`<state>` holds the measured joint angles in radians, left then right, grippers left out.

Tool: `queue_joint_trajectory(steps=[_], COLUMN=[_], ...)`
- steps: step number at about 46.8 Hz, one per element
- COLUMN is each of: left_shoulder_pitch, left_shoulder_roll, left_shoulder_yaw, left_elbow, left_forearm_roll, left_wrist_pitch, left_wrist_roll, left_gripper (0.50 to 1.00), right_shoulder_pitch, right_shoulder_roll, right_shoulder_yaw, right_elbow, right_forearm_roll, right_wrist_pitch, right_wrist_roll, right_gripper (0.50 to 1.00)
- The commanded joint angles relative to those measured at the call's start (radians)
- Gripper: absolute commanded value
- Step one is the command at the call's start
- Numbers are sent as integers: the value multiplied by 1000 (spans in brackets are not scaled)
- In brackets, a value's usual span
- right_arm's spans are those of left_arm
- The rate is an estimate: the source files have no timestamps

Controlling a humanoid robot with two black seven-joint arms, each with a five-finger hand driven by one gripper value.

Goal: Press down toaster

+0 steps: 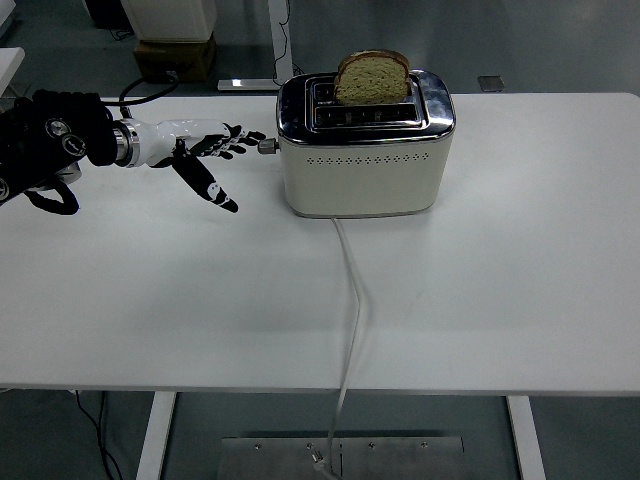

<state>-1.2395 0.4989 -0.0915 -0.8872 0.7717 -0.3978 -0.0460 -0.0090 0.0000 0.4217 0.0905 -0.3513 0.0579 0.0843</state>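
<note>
We see a toaster (362, 160) with a matt cream shell and glossy chrome top on a smooth white bench (500, 300).

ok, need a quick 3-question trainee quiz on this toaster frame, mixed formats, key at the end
1. True or false: the slice of bread sits fully down inside the toaster.
2. Which best describes the left hand?
A. Fingers spread, fingertips close to the lever knob on the toaster's left end
B. Curled around the power cord
C. Resting flat on the table at its near edge
3. Fill in: the power cord leaves the toaster's base and runs toward the table's ____ edge.

Key
1. False: the bread stands well above the slot.
2. A
3. near (it drops over that edge)
</note>
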Motion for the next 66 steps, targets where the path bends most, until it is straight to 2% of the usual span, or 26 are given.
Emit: queue_joint_trajectory(steps=[1,66], left_shoulder_pitch=[2,63], left_shoulder_roll=[-14,-83], left_shoulder_yaw=[-1,-1], left_elbow=[5,106], left_forearm_roll=[0,0], left_wrist_pitch=[1,5], left_wrist_roll=[0,-2], left_gripper=[1000,1000], right_shoulder_pitch=[0,-9], right_shoulder_roll=[0,0], right_shoulder_yaw=[0,0], right_elbow=[0,0], right_forearm_roll=[0,0], right_wrist_pitch=[0,-1], right_wrist_roll=[0,0], right_gripper=[1000,1000])
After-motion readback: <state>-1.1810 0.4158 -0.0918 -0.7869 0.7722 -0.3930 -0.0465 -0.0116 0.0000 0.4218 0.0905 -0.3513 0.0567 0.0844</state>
